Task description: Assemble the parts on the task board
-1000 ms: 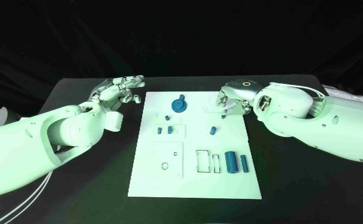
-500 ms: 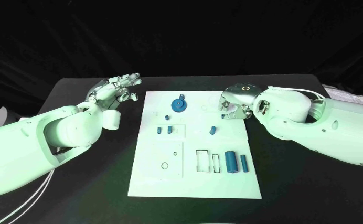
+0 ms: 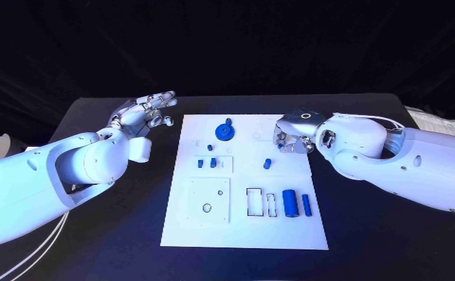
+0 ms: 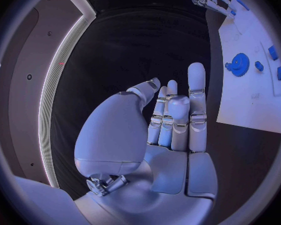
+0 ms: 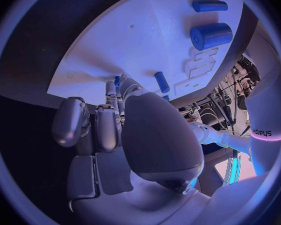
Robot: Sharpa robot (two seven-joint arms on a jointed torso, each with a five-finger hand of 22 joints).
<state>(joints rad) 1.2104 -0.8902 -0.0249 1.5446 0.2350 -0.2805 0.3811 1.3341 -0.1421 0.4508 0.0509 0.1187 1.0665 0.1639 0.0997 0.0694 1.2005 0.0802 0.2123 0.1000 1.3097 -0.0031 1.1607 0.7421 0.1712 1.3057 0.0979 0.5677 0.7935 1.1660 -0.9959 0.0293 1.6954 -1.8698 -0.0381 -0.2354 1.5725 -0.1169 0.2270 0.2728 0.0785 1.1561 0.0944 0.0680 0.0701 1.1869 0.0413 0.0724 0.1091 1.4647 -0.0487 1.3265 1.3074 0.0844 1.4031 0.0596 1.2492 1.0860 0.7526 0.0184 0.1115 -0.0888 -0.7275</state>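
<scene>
Left hand (image 3: 144, 114) hovering released, fingers spread, beside the task board (image 3: 248, 228); right hand (image 3: 294, 134) curling clenched, grasping a small blue part, over its edge.

The right hand (image 3: 294, 135) grips a small blue part between its curled fingertips. The task board (image 5: 147, 45) is cut off behind that hand. The small parts (image 3: 207, 162) include blue pegs and a gear.

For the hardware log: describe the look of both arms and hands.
Both arms are bulky, rounded, smooth white shells. The left hand and right hand are silver metal with jointed fingers and smooth pale pads. The right wrist carries a round cap with a ring, and thin pale cables run along that forearm.
</scene>
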